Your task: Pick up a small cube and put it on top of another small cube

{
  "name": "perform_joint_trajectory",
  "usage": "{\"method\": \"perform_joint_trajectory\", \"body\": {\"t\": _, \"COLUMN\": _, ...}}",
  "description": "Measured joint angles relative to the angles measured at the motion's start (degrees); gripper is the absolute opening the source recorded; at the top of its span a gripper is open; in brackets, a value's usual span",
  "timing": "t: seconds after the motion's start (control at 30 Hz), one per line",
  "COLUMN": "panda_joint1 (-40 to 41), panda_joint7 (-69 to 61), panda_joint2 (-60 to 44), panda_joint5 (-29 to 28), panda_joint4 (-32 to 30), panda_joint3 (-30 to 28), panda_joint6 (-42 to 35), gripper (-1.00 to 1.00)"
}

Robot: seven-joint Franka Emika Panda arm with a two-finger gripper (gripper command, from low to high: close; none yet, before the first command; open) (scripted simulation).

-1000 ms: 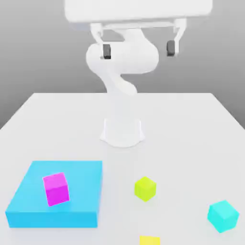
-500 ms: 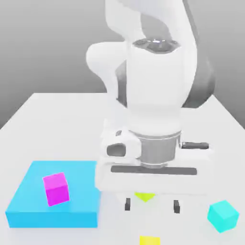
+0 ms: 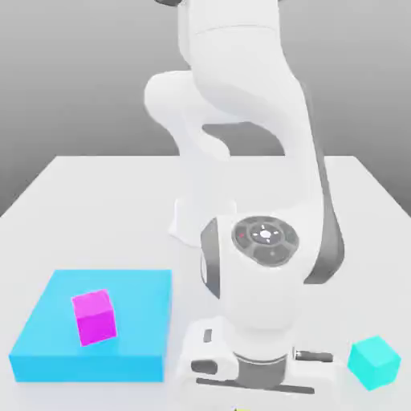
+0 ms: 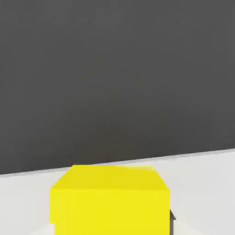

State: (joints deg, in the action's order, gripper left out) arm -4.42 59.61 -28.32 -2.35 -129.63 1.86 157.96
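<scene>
Low over the counter (image 3: 96, 217), to the exterior view's right of the blue slab (image 3: 132, 321), the arm (image 3: 261, 273) reaches down, pincer (image 4: 112, 222) closed snugly on the yellow cube (image 4: 110, 206)!

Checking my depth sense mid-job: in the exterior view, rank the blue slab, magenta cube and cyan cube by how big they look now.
1. Blue slab
2. Cyan cube and magenta cube: too alike to rank, and nearness may differ.
</scene>
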Motion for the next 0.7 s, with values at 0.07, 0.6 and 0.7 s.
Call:
{"method": "perform_joint_trajectory", "body": {"t": 0.07, "panda_joint1": 0.19, "panda_joint7": -0.21, "panda_joint2": 3.63, "panda_joint5": 0.27, "panda_joint4": -0.80, "panda_joint3": 0.25, "panda_joint6": -2.83, "gripper": -1.00}}
{"method": "perform_joint_trajectory", "body": {"t": 0.6, "panda_joint1": -1.42, "panda_joint7": 8.44, "panda_joint2": 34.88, "panda_joint5": 9.64, "panda_joint4": -30.94, "panda_joint3": 5.22, "panda_joint6": -3.65, "gripper": -1.00}}
{"method": "perform_joint_trajectory", "body": {"t": 0.7, "panda_joint1": -0.29, "panda_joint7": 12.66, "panda_joint2": 40.20, "panda_joint5": 8.02, "panda_joint4": -37.11, "panda_joint3": 6.66, "panda_joint6": -2.91, "gripper": -1.00}}
